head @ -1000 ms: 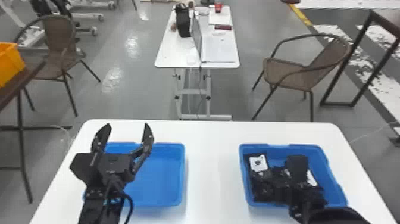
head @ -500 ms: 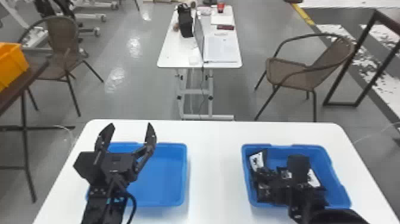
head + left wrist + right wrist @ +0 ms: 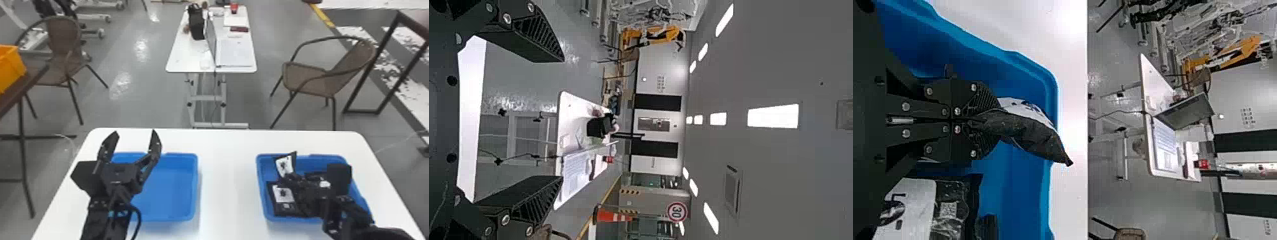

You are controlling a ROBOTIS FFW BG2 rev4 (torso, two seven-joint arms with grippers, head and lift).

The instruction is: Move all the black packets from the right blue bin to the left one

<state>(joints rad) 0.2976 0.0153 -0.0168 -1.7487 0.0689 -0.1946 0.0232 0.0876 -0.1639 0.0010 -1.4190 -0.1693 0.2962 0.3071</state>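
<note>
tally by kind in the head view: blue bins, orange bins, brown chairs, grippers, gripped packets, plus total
Blue bins: 2 (left bin, right bin)
Orange bins: 1 (orange bin)
Brown chairs: 2 (left chair, right chair)
Grippers: 2 (left gripper, right gripper)
Gripped packets: 1 (black packet, right gripper)
Total: 8

Head view: left hand (image 3: 134,132) covers part of left blue bin (image 3: 178,185); right hand (image 3: 289,178) hides some of right blue bin (image 3: 322,157), black packets (image 3: 283,195) uncountable. Table (image 3: 223,143), orange crate (image 3: 9,68) cut off by frame.
</note>
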